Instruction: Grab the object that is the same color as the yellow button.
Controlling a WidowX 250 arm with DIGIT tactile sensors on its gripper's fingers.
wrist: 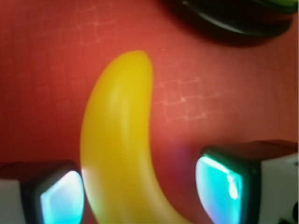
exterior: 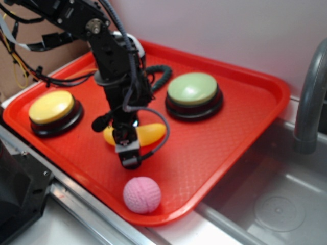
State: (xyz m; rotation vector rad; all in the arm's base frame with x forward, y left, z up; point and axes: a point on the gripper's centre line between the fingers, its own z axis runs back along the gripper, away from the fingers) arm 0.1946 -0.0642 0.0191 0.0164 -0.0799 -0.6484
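Observation:
A glossy yellow toy banana (exterior: 145, 134) lies on the red tray (exterior: 240, 122) near its middle. In the wrist view the banana (wrist: 117, 140) fills the centre, curving up between my two fingers. My gripper (wrist: 142, 198) is open and straddles it: the left pad (wrist: 60, 198) is close against the banana's side, while the right pad (wrist: 219, 191) stands apart with bare tray between. From outside, the gripper (exterior: 127, 148) hangs low over the banana and hides its middle. The yellow button (exterior: 52, 108) sits at the tray's left.
A green-topped button (exterior: 193, 92) stands behind the banana, its black base (wrist: 233, 18) at the top of the wrist view. A pink textured ball (exterior: 141, 194) rests near the tray's front edge. A dark coiled rope (exterior: 159, 76) lies behind the arm. A grey faucet (exterior: 311, 97) rises at the right.

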